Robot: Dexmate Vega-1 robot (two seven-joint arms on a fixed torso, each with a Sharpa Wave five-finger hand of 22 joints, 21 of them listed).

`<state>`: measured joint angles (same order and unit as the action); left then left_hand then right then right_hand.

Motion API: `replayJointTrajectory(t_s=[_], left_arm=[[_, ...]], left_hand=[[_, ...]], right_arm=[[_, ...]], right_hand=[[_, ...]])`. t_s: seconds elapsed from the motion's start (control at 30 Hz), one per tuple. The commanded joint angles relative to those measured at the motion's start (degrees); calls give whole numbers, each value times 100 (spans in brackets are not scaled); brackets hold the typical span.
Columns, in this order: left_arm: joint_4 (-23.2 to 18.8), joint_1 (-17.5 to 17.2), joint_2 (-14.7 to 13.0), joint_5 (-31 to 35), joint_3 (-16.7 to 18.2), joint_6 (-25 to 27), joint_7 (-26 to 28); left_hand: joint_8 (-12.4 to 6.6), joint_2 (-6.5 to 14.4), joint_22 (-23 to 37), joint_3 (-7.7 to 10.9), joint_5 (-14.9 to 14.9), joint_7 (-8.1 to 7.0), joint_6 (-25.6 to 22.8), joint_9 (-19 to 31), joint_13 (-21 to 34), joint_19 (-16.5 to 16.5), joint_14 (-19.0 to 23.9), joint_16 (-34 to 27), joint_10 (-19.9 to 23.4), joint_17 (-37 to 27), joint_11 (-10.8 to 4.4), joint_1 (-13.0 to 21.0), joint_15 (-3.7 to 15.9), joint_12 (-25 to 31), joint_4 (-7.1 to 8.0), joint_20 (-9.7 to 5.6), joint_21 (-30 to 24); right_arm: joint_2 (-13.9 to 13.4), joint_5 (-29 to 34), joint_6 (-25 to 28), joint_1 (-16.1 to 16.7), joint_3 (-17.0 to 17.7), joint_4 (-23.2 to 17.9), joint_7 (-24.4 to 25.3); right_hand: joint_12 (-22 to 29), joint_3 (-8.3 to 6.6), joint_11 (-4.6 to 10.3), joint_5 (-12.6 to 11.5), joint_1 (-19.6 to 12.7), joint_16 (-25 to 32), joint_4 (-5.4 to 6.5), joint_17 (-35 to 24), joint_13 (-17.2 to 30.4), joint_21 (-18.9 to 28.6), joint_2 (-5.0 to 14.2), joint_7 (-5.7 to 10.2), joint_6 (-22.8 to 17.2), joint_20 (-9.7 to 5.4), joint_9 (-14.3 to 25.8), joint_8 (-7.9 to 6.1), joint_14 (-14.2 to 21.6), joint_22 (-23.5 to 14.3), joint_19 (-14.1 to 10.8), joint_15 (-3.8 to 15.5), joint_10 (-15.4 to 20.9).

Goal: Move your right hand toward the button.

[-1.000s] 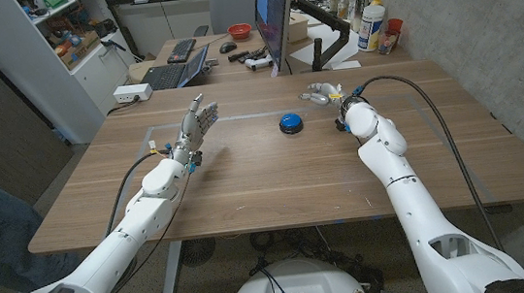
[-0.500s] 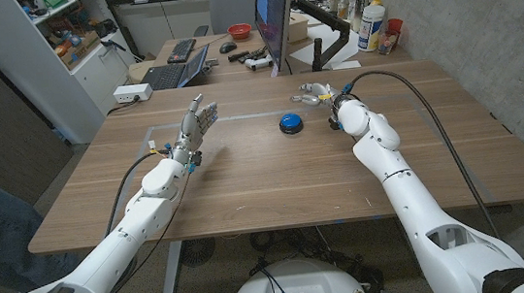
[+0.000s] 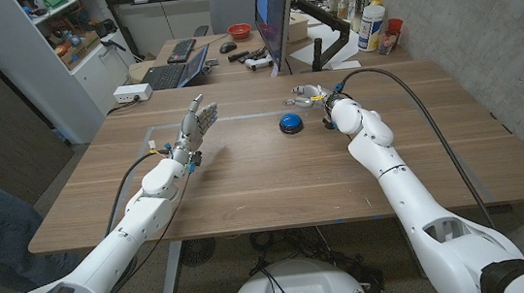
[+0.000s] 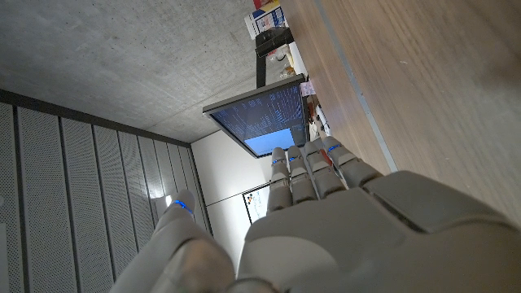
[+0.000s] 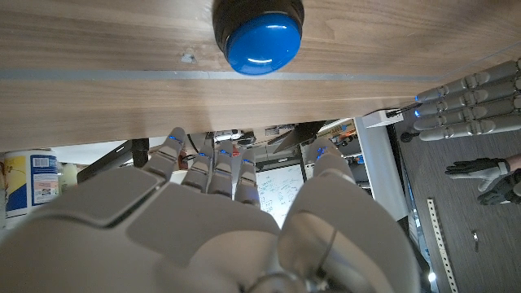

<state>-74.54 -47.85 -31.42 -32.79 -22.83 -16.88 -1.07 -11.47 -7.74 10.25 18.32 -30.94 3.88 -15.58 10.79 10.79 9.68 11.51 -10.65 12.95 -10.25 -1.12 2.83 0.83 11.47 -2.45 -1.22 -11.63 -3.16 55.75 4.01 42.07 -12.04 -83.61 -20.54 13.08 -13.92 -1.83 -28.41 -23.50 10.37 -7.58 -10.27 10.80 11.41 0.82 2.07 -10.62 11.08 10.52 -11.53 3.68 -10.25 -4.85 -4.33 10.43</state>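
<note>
Reaching across the wooden table (image 3: 266,180), the right hand (image 3: 310,96) holds nothing, fingers (image 5: 213,167) apart, just beside the blue button (image 3: 289,122), not touching it. Left hand (image 3: 196,124) stands upright, fingers spread and empty, well apart from the button.

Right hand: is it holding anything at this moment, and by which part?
Nothing is held. The right hand is open in the air beside the blue button, not touching it.

The button (image 3: 290,122) sits on the table (image 3: 275,179) just left of the right hand (image 3: 312,95), seemingly not touching it. The left hand (image 3: 196,124) is well apart, farther left.
</note>
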Motion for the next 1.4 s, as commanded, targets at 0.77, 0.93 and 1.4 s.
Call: replayJointTrajectory(t_s=[0.77,0.93,1.4], left_arm=[[26,-18,-37,8,19,-19,-39],[50,-14,-35,1,23,-27,-50],[136,-5,-37,-2,32,-41,-61]], left_hand=[[-41,26,34,-51,-48,10,-70,14,11,-11,16,-26,81,-17,3,55,20,13,-25,28,6],[-40,29,34,-59,-52,14,-74,15,11,-13,14,-26,75,-18,-11,56,23,10,-26,30,5],[-40,36,35,-78,-61,8,-86,15,11,-17,10,-25,77,-18,4,59,13,10,-30,32,4]], right_arm=[[7,638,328,-266,-543,257,-240],[22,697,365,-299,-591,310,-251],[63,950,477,-420,-766,548,-190]], right_hand=[[-31,93,47,-73,44,-16,-14,-17,21,-101,-174,67,-15,123,22,21,-112,-15,283,-162,-33],[-31,103,50,-83,48,-17,-14,-17,22,-107,-191,74,-16,123,23,21,-132,-16,328,-155,-32],[-41,125,69,-120,43,-16,-23,-19,25,-91,-241,80,-9,125,23,22,-201,-17,381,-125,-64]])
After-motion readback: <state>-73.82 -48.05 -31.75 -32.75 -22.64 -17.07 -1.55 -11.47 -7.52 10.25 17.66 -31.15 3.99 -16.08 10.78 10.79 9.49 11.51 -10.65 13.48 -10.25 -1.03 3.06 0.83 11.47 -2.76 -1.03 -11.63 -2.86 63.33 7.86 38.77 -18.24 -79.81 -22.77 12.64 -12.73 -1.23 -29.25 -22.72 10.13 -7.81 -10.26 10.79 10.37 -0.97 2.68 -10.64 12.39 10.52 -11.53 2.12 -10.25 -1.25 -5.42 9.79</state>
